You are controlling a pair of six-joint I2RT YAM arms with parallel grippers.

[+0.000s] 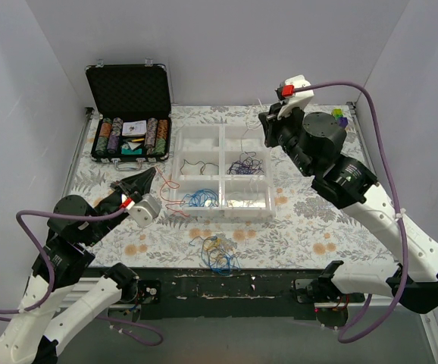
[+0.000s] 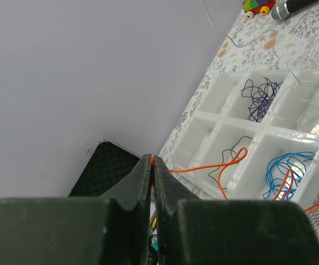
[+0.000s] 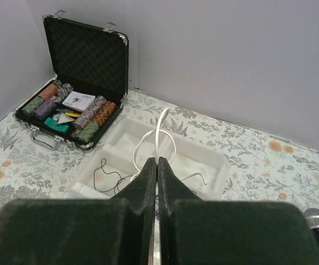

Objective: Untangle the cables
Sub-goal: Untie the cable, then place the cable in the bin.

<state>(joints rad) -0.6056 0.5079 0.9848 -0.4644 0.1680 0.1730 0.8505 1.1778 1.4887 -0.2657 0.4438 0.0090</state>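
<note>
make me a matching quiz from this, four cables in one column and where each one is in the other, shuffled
Column one
1. orange cable
2. white cable
3. bright blue cable
4. mixed tangle

Column two
a. pinched in the right tool
b. on the table, outside the tray, on its near side
c. pinched in the left tool
d. lying in the tray's near-left compartment, as the top view shows it

Pairs: 1-c, 2-a, 3-d, 4-b
</note>
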